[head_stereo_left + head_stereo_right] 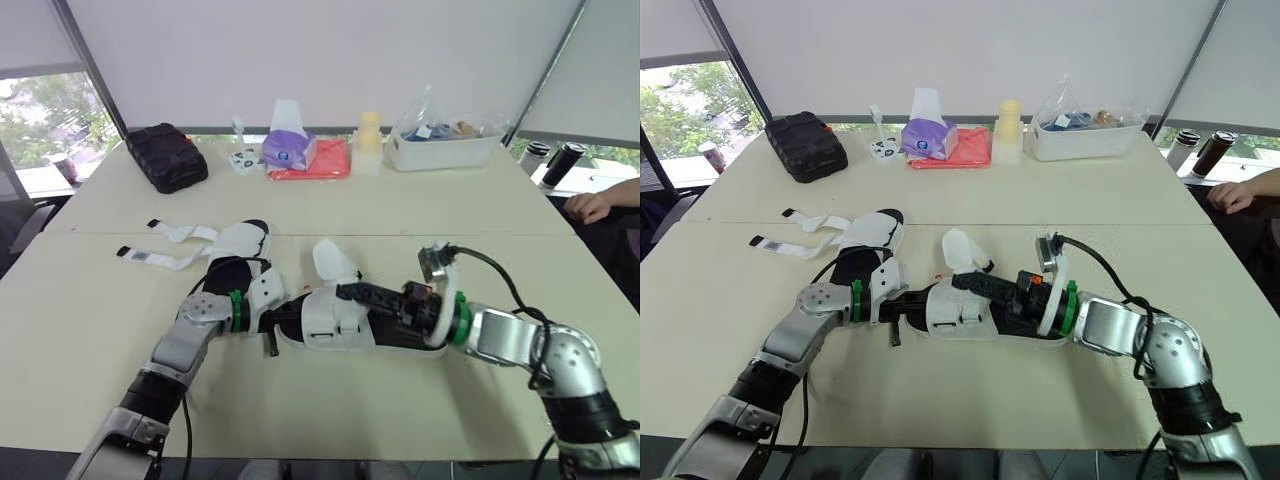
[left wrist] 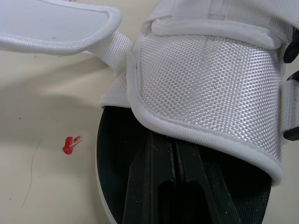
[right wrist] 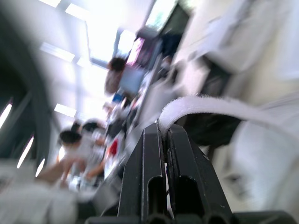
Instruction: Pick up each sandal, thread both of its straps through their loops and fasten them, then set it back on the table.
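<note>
We pin the near sandal [image 1: 330,325] flat at the worktop's [image 1: 420,210] centre: the left gripper [image 1: 272,306], fingers pressed together, bears on its black footbed from 9 o'clock, seemingly to steady it. From 3 o'clock the right gripper [image 3: 164,128] pinches the loose strap [image 3: 210,105] upright, probably to feed its loop.

L end effector [image 2: 174,156] tips hidden under sandal [image 2: 205,79].

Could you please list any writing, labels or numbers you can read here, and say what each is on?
No text is legible.
Purple tissue pack: print too small to read.
White item beside it: dark marks, unreadable.
Clear bin: labels on its contents too small to read.
</note>
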Robot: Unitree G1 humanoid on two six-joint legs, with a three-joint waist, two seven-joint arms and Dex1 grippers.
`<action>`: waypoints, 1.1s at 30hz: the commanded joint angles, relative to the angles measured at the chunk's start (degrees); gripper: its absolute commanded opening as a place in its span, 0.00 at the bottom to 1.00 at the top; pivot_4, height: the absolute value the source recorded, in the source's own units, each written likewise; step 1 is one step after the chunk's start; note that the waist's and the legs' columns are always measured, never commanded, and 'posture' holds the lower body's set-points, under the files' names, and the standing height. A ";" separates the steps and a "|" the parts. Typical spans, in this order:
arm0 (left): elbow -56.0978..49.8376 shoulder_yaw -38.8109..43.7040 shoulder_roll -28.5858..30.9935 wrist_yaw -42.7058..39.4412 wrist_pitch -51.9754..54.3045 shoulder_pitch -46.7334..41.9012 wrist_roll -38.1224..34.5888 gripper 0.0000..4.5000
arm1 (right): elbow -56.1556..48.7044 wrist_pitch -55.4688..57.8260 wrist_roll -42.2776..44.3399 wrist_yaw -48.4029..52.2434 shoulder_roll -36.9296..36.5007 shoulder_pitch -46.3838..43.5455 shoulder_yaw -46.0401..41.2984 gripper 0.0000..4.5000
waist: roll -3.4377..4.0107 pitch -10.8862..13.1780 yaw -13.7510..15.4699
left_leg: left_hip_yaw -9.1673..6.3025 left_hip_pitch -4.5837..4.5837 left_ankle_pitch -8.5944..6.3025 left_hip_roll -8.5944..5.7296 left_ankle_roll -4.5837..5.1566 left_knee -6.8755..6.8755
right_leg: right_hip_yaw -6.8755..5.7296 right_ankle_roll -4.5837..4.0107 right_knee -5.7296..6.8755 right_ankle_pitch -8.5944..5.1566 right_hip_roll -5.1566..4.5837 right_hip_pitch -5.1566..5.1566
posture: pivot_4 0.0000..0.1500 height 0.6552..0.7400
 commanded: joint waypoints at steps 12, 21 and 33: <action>-1.72 -0.78 1.50 2.17 3.10 4.23 1.71 0.00 | -4.10 -1.41 -13.21 7.30 -4.82 -4.18 -8.34 0.62 | 0.16 -0.02 -0.37 | 0.06 -0.03 0.00 -0.02 0.00 -0.11 | -0.01 0.00 -0.03 0.00 -0.05 -0.09 | 1.00 1.00; 0.33 -1.45 -0.28 2.28 2.71 2.24 2.28 0.00 | 15.93 -3.48 -45.04 26.21 -4.22 -17.88 7.13 0.62 | 0.18 -0.04 -0.07 | 0.04 -0.01 0.00 0.05 0.00 -0.10 | -0.03 -0.02 -0.03 0.00 0.24 -0.08 | 1.00 1.00; -1.95 -0.52 0.16 3.81 3.30 4.88 1.95 0.00 | 28.69 -0.72 -55.99 40.08 2.07 -25.43 5.41 0.24 | 0.20 -0.05 -0.16 | 0.03 -0.04 0.01 -0.04 -0.02 -0.09 | -0.06 -0.01 -0.02 0.01 0.12 -0.13 | 1.00 1.00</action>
